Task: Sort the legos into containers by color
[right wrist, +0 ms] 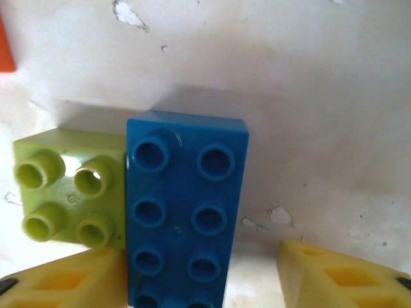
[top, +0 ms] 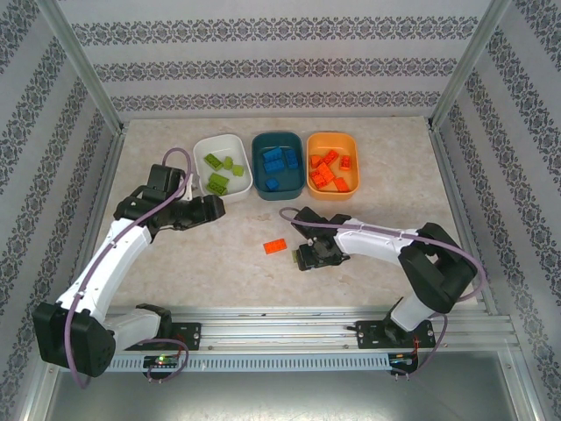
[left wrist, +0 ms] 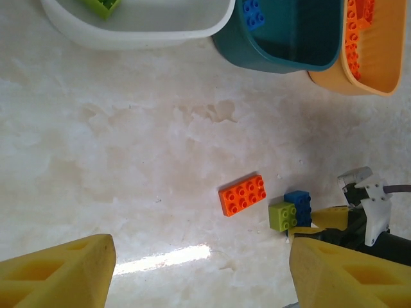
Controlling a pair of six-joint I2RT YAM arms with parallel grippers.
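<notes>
Top external view: three bowls stand in a row at the far side of the bench (top: 219,281). The white bowl (top: 200,149) holds lime legos (top: 219,171), the teal bowl (top: 259,171) holds blue legos (top: 279,162), and the orange bowl (top: 352,145) holds orange legos (top: 329,168). A loose orange brick (top: 276,246) lies flat on the bare bench in front of the bowls.

Just right of it, the right pincer (top: 307,256) is low over the surface. The right wrist view shows a blue brick (right wrist: 186,205) lying studs up, with a smaller lime brick (right wrist: 67,196) touching its long side. The right pincer (right wrist: 205,282) is spread around the blue brick. One yellow finger (right wrist: 340,276) stands clear of the brick, with bench showing between them. The other finger sits beside the brick, below the lime one.

The left pincer (top: 215,208) hovers just in front of the white bowl. In the left wrist view its yellow fingers (left wrist: 58,273) are spread wide with nothing between them.
</notes>
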